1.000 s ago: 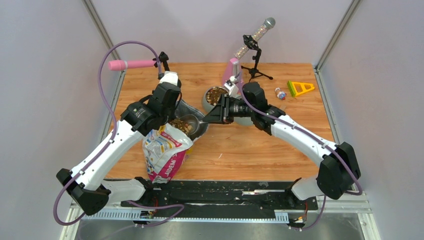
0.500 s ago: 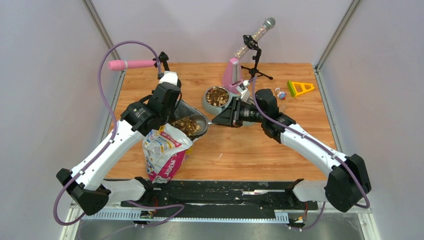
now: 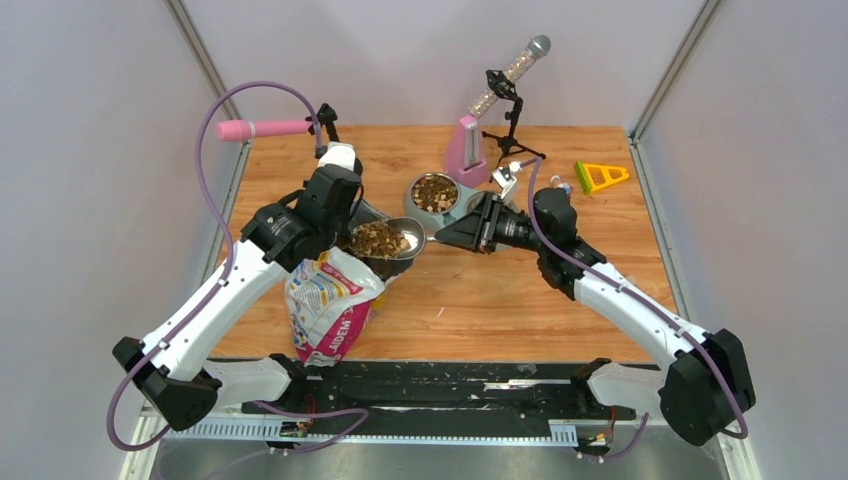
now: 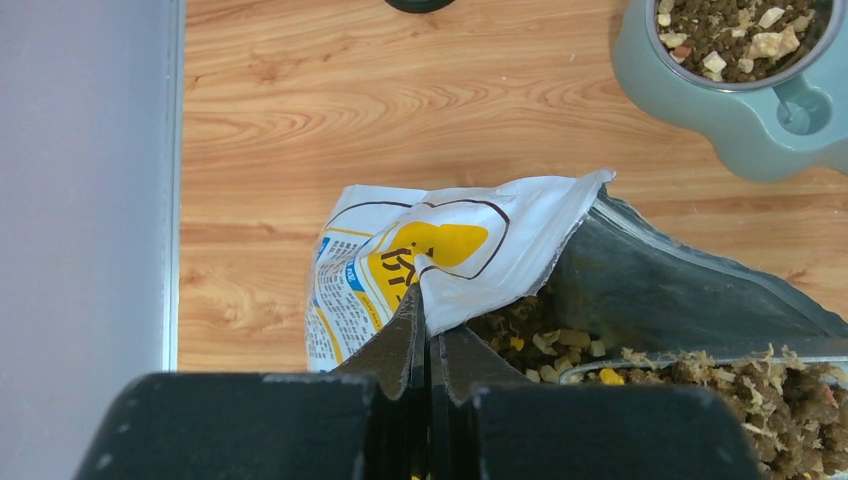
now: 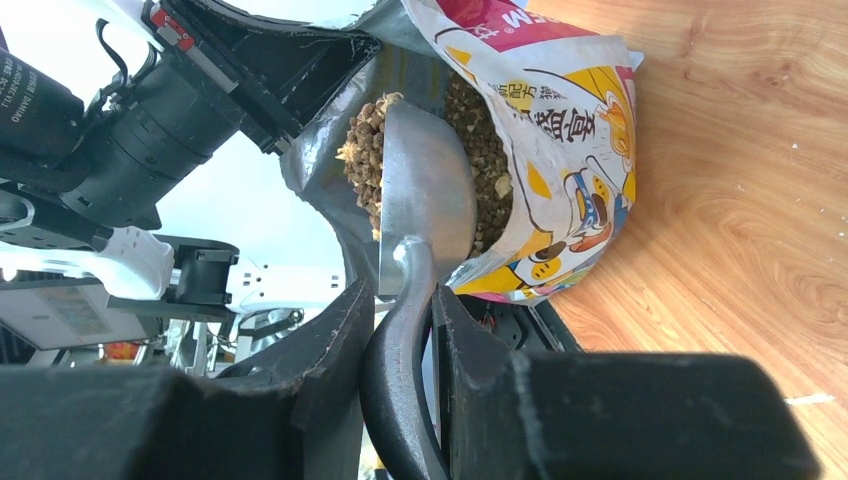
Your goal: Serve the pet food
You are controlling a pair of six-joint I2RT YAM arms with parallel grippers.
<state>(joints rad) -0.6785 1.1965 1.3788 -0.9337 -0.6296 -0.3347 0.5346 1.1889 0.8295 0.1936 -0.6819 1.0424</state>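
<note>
Scoop [image 3: 405,243] heaped w/ kibble [image 3: 378,238], handle clamped in right tool [image 3: 440,236], hangs over bag [image 3: 325,300] mouth — bowl [image 3: 411,203] just beyond, right-arm side; left tool [image 4: 425,300] pinches bag rim.

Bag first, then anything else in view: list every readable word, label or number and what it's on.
"AIDEM": large letters on the red band of the bag, top view.
"EM": the end of that same word, right wrist view.
Chinese characters on the bag's yellow patches: too small to read reliably.
Small blue print on the bag, left wrist view: unreadable.
White print on the black lens barrel: too blurred.
</note>
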